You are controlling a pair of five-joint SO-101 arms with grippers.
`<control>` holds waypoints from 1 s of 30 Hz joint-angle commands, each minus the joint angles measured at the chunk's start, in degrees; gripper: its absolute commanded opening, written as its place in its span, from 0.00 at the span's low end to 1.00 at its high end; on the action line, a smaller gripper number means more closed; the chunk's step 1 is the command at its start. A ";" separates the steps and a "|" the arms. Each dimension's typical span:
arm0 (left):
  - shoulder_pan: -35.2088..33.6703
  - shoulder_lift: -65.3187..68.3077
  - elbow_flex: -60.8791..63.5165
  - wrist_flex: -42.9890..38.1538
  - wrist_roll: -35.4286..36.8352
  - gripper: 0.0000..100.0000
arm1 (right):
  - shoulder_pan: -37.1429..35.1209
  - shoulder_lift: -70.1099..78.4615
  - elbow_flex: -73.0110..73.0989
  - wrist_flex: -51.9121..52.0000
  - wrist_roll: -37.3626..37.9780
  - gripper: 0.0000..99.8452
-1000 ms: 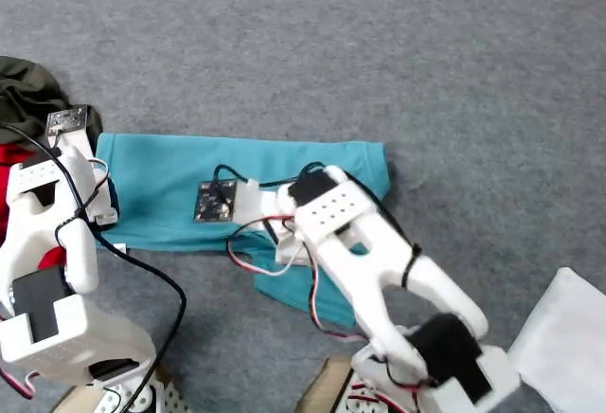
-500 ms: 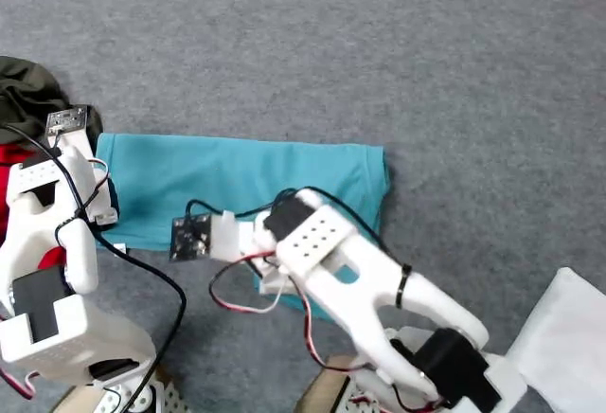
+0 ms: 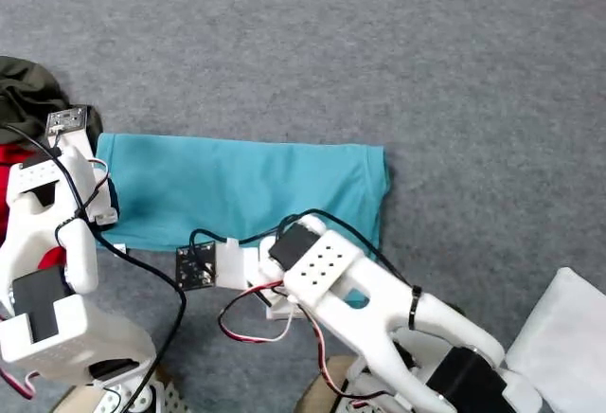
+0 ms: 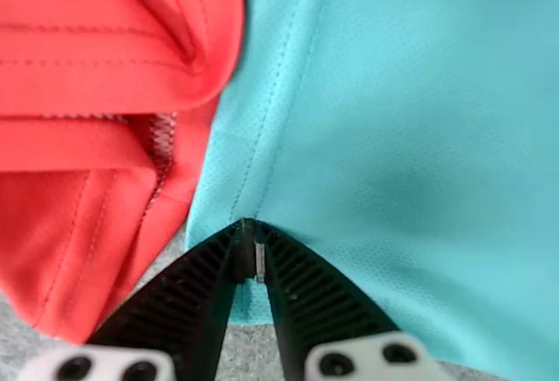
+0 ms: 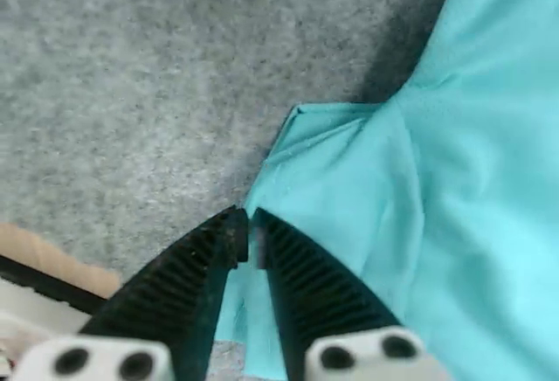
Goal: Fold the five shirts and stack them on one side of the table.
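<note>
Left jaws: closed, pinching the hem of the teal shirt (image 4: 402, 136) just beside the red shirt (image 4: 87, 66).
Right jaws: closed on a thin fold at the same shirt's near edge.
Change: the right arm has drawn back from over the shirt's middle to its near edge, while the left arm kept still. The fold looks half done, not set.
Teal shirt: spread across the grey worktop (image 3: 454, 81).
Around: a dark green garment (image 3: 24, 100) sits bunched by the red one, and a white cloth (image 3: 568, 337) lies well apart.
In the way: the red shirt crowds the left jaws, and the right arm's cables (image 3: 251, 323) trail near the hem.
</note>
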 commanded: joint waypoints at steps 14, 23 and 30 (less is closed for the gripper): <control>0.18 -2.33 -0.09 -1.58 0.44 0.02 | 4.00 -1.98 5.23 -2.29 2.46 0.25; 0.26 -2.33 -0.09 -1.58 0.44 0.02 | 6.02 -1.45 13.32 -10.20 4.13 0.25; 0.26 -2.42 -0.09 -1.41 0.44 0.02 | 8.84 5.23 12.18 -11.69 4.13 0.25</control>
